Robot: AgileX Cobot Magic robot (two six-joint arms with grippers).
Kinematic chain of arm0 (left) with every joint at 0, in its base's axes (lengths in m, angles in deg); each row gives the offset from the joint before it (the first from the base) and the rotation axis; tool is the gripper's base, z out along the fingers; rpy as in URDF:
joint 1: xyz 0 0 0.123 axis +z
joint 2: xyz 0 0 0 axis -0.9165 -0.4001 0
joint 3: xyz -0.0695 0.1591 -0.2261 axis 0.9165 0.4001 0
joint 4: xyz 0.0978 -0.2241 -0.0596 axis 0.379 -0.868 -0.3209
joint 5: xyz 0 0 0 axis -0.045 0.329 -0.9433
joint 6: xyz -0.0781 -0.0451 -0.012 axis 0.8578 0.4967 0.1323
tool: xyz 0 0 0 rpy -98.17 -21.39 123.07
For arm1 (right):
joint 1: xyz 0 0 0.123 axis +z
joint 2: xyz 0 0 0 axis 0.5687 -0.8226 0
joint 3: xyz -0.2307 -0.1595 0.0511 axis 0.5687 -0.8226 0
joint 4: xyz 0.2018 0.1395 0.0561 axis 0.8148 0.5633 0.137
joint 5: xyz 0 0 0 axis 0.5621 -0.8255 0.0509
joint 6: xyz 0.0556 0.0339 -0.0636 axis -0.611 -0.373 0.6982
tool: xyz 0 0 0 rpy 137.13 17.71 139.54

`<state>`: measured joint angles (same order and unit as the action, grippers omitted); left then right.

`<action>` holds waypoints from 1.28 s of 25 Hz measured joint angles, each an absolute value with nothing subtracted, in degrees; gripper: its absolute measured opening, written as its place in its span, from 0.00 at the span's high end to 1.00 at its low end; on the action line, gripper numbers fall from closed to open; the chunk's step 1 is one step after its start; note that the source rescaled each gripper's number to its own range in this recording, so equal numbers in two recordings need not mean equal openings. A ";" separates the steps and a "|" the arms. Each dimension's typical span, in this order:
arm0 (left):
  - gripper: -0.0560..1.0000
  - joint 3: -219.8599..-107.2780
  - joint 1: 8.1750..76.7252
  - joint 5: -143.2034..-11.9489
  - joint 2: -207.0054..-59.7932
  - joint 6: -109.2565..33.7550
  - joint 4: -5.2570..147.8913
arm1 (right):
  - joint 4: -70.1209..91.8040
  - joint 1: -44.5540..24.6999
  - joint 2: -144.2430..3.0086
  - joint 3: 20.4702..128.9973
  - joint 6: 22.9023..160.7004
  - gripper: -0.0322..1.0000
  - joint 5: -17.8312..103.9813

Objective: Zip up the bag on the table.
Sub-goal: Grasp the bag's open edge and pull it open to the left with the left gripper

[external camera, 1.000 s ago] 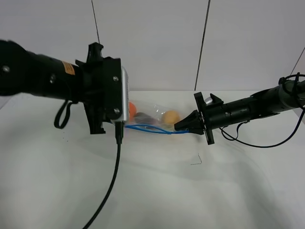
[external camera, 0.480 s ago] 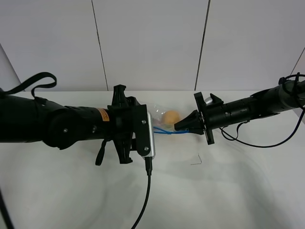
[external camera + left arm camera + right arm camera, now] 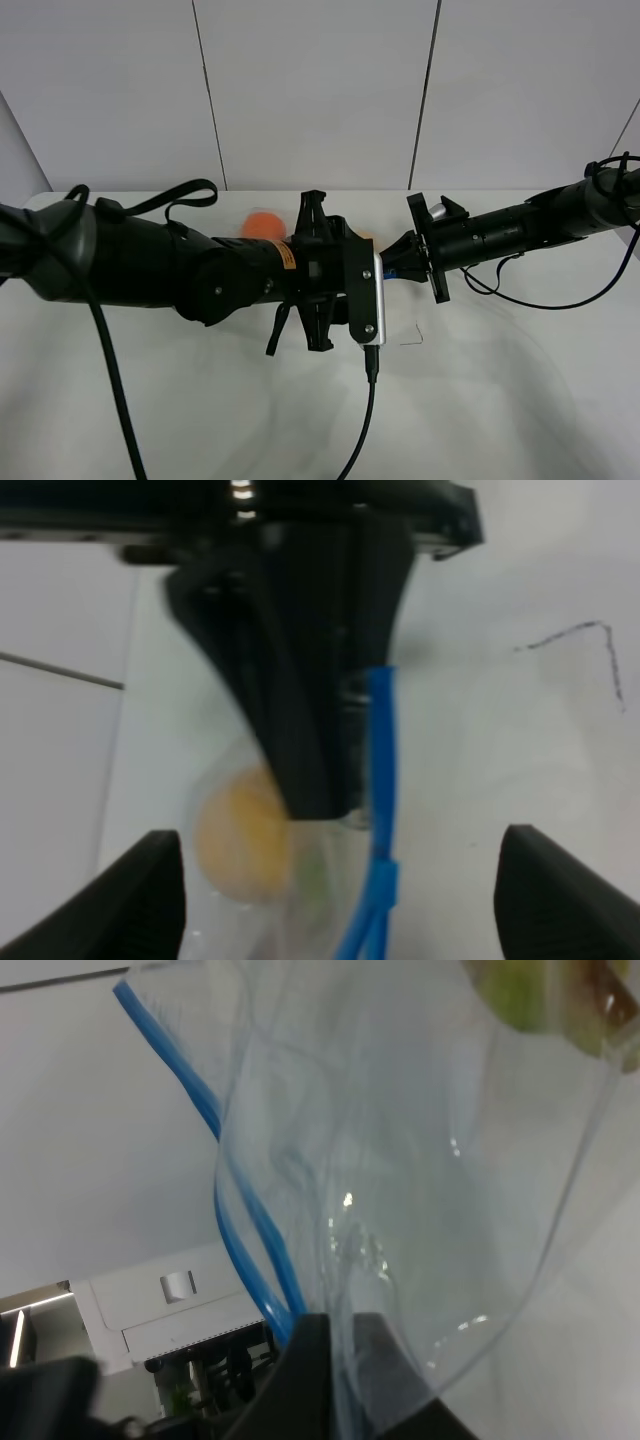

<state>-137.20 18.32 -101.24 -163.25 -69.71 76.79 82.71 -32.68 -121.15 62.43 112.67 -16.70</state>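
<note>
We find the bag lying on the bench near its middle, between the two arms. The left arm largely hides it in the high view, but its blue zip strip and a round orange item inside show in the wrist views. The right gripper is pressed together, pinching the bag's edge at the zip strip, while the left gripper is spread wide over the bag, one finger to each side of the strip, holding nothing.
</note>
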 joint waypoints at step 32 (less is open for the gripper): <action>0.25 -132.25 18.32 -121.28 -168.76 -68.45 76.13 | 82.71 -32.68 -121.15 62.43 112.72 0.97 -16.70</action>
